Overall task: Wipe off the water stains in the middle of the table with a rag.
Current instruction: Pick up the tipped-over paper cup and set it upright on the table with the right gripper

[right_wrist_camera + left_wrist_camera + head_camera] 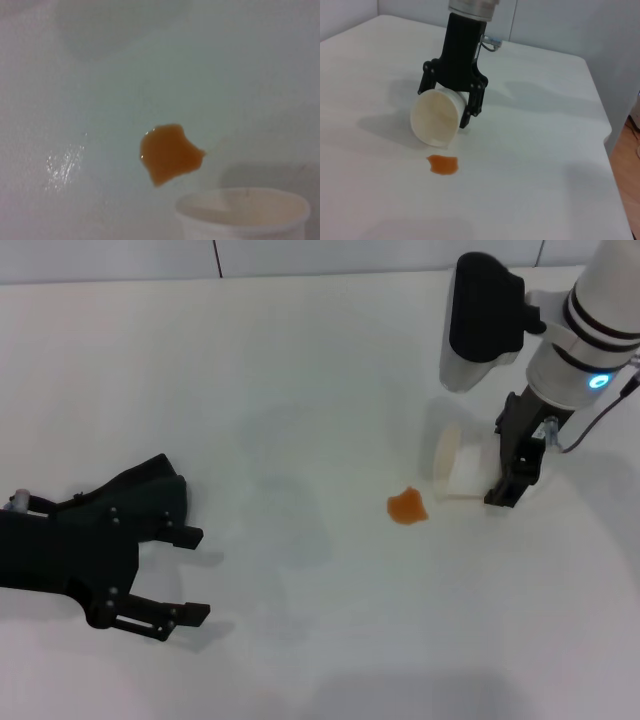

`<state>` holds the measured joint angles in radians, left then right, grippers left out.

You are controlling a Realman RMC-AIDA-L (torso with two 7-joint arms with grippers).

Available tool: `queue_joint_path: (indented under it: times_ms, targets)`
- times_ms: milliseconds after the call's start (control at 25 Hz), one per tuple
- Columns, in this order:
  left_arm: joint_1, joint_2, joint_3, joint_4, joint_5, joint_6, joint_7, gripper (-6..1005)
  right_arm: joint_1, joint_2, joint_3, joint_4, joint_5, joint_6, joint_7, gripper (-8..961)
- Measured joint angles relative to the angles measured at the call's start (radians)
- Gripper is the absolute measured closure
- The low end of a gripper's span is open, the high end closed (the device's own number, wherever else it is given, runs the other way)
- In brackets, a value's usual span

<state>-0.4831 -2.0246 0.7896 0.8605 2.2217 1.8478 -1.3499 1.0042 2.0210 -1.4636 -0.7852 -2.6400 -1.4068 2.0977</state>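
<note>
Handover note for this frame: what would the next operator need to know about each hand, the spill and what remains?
Right hand: shut on the white cup, which lies tipped on its side, mouth toward the orange stain.
Left hand: open, empty, low over the table at the robot's left.
Stain sits mid-table beside the cup mouth, unwiped.
No rag visible in any view.
Left: find the rag, wipe the stain.

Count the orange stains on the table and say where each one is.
1. The single orange stain lies on the white table, just in front of the mouth of the tipped cup that the right gripper holds. No others show.
</note>
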Motion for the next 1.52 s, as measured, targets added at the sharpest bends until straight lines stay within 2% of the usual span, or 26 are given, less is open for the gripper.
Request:
queue_joint_path:
  times_ms: [80, 240, 360, 400, 480, 600, 720, 840, 1120, 1240, 1520]
  targets:
    - [0.0, 0.001, 0.0, 0.0, 0.002, 0.0, 0.0, 138, -0.023, -0.001, 0.004, -0.044, 0.002, -0.006, -0.001, 217]
    - [0.0, 0.004, -0.004, 0.0, 0.004, 0.0, 0.0, 139, -0.109, -0.009, 0.034, -0.215, 0.057, -0.058, -0.013, 258]
    - [0.0, 0.007, -0.007, 0.0, 0.004, 0.003, -0.001, 140, -0.173, -0.009, 0.135, -0.31, 0.133, -0.109, -0.067, 284]
    - [-0.001, 0.008, -0.007, 0.0, 0.004, 0.005, -0.001, 140, -0.215, -0.009, 0.193, -0.334, 0.198, -0.121, -0.113, 289]
    - [-0.001, 0.008, -0.006, 0.0, 0.004, 0.007, -0.001, 140, -0.248, -0.009, 0.233, -0.339, 0.251, -0.123, -0.151, 299]
    - [-0.001, 0.008, -0.006, 0.0, 0.004, 0.008, -0.001, 141, -0.344, -0.01, 0.321, -0.316, 0.442, -0.117, -0.288, 313]
    - [-0.001, 0.01, -0.007, 0.0, 0.001, 0.007, 0.003, 142, -0.417, -0.01, 0.364, -0.244, 0.599, -0.077, -0.43, 327]
    - [-0.006, 0.011, -0.008, 0.0, -0.003, 0.008, 0.007, 142, -0.454, -0.011, 0.39, -0.102, 0.73, -0.035, -0.579, 352]
    - [-0.014, 0.011, -0.004, 0.001, 0.001, 0.004, 0.007, 144, -0.464, -0.009, 0.477, 0.277, 1.038, -0.011, -0.976, 376]
    - [-0.014, 0.011, -0.004, 0.002, 0.002, 0.002, 0.008, 145, -0.486, -0.004, 0.48, 0.381, 1.157, 0.01, -1.147, 380]
    - [-0.013, 0.006, -0.005, 0.002, 0.001, 0.001, 0.012, 146, -0.478, 0.004, 0.477, 0.532, 1.257, 0.091, -1.305, 386]
